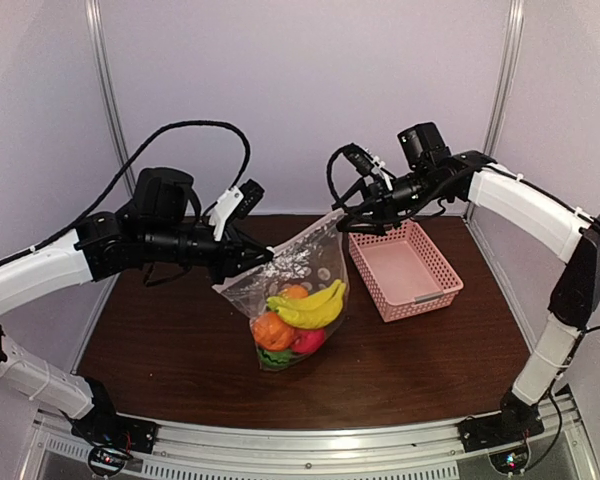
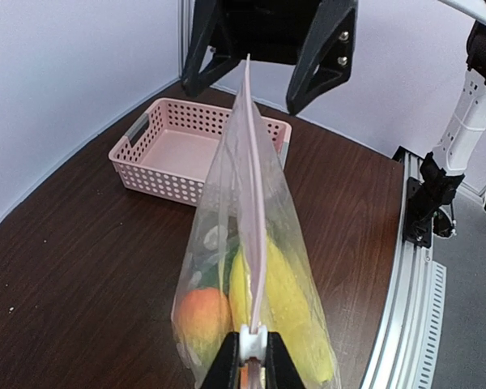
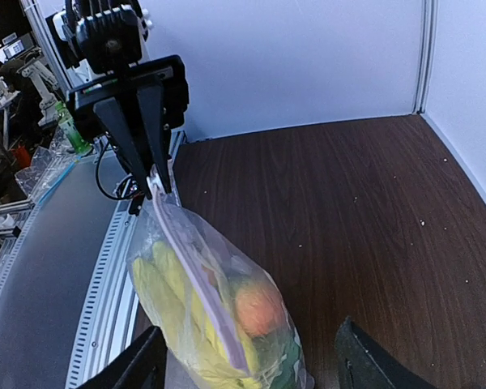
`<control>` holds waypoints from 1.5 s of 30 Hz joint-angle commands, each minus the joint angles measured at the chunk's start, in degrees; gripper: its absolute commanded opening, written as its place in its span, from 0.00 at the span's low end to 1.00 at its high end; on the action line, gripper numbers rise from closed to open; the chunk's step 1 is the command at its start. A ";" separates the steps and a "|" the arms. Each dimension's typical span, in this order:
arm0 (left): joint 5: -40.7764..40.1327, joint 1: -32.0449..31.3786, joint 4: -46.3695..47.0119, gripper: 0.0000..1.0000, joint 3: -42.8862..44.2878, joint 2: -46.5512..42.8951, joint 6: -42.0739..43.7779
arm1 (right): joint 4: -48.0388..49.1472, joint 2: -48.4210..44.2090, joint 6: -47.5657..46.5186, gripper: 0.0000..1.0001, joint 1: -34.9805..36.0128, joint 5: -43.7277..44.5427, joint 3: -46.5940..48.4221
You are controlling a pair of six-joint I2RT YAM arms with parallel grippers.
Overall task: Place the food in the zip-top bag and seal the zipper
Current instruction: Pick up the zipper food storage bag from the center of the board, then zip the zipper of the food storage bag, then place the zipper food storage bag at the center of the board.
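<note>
Top external shows the zipper (image 1: pixel 305 236) slanting up from left jaws clamped on it to right jaws spread wide.

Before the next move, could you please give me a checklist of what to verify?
1. Food all inside the zip-top bag, none in the pink basket: ok.
2. Left gripper shut on the slider tab: ok.
3. Right gripper clamping the bag's other end: not ok, jaws wide apart.
4. Zipper sealed along its whole length: cannot tell.
5. Bag bottom resting on the table: cannot tell.
</note>
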 commanded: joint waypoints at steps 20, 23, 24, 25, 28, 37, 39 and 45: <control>-4.62 0.47 -4.04 0.09 -0.31 -4.71 0.44 | -1.30 -0.23 -5.57 0.00 -7.62 -7.18 0.24; -5.76 0.55 -5.08 0.09 -1.41 -6.23 0.30 | -0.15 -0.76 -5.16 0.00 -7.94 -7.20 -1.24; -6.12 0.55 -5.37 0.09 -1.68 -6.68 0.37 | 0.71 -0.91 -4.52 0.00 -7.94 -7.39 -2.09; -6.47 0.57 -5.78 0.09 -1.83 -6.98 0.31 | 1.81 -1.08 -3.73 0.00 -7.94 -7.48 -2.60; -6.90 0.56 -6.03 0.09 -2.03 -7.57 0.19 | 3.99 -1.31 -2.16 0.00 -7.94 -7.27 -3.49; -13.91 2.65 -0.87 0.12 -0.06 -3.36 2.30 | 26.65 1.59 16.28 0.00 -5.30 -2.47 -5.15; -13.88 5.83 0.89 0.12 2.15 -0.52 2.81 | 35.31 4.34 22.29 0.00 -5.30 -1.58 -3.06; -9.22 8.38 -0.91 0.12 13.80 6.05 8.39 | 48.85 10.15 37.54 0.00 -5.13 -3.66 4.06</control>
